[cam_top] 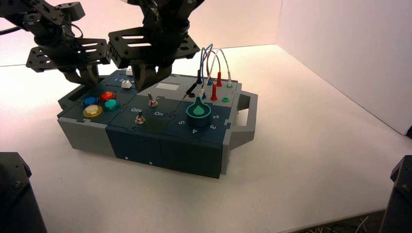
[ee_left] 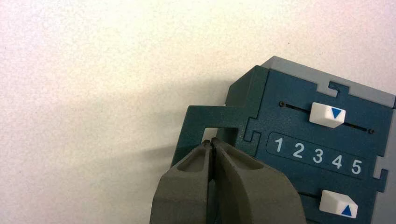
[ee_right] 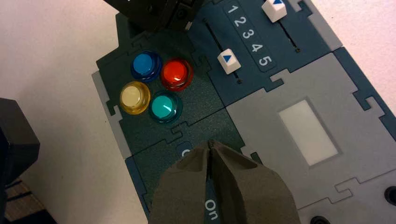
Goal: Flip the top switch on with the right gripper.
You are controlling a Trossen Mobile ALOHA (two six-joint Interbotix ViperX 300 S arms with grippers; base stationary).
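The box (ee_right: 280,93) looks like matt plastic with a finely grained skin. Its four round buttons (ee_right: 154,88) are glossy, translucent plastic. The top switch (cam_top: 152,100) has a bright metal lever. The right tool's (ee_right: 211,148) fingers look matt and smooth, the surface (ee_left: 93,70) matt and faintly speckled.

A big white table (cam_top: 316,145) holds everything. One thing sits right on it: the box (cam_top: 160,141), with blue and grey sides. The box rests a bit to the left of the middle, turned at a slant. Its grey handle (cam_top: 245,116) sticks out to the right. A white wall (cam_top: 350,48) stands at the table's far right.
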